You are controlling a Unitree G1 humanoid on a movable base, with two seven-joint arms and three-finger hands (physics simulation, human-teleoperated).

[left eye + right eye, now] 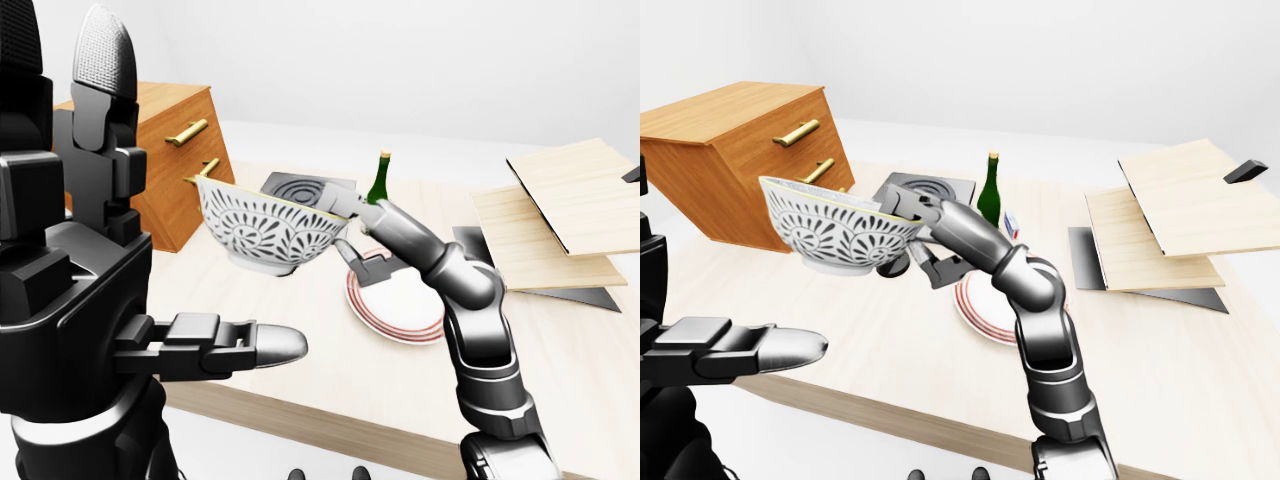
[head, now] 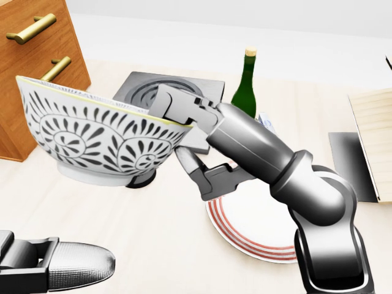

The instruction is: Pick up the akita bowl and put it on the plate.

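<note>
Right hand [image 2: 196, 144] has the akita bowl [image 2: 101, 138] pinched at its right rim, one finger hooked over the rim edge and the lower fingers [image 2: 211, 177] pressed against the outer wall underneath. Bowl is off the bench [image 2: 153, 245], held in the air and tilted, left rim higher than the right in the head view; white with black leaf pattern, thin yellow edge. It hangs to the left of the plate [image 2: 257, 236], not over it; plate is white with red rings, flat on the bench, partly covered by the right forearm. Green wine bottle [image 2: 245, 86] stands upright above the plate in the head view, a small blue-and-white box [image 1: 1011, 225] just beside it on the right. Square stove burner [image 2: 147, 92] with concentric rings sits behind the bowl, partly hidden by it. Wooden drawer cabinet [image 1: 735, 150] with brass handles at top left. Light wooden boards [image 1: 1160, 225] over a dark sheet at right. Left hand [image 1: 215, 345] is low at the left in the eye views, away from the bowl, fingers stretched out straight and holding nothing; one rounded fingertip [image 2: 79, 264] shows at bottom left of the head view.
</note>
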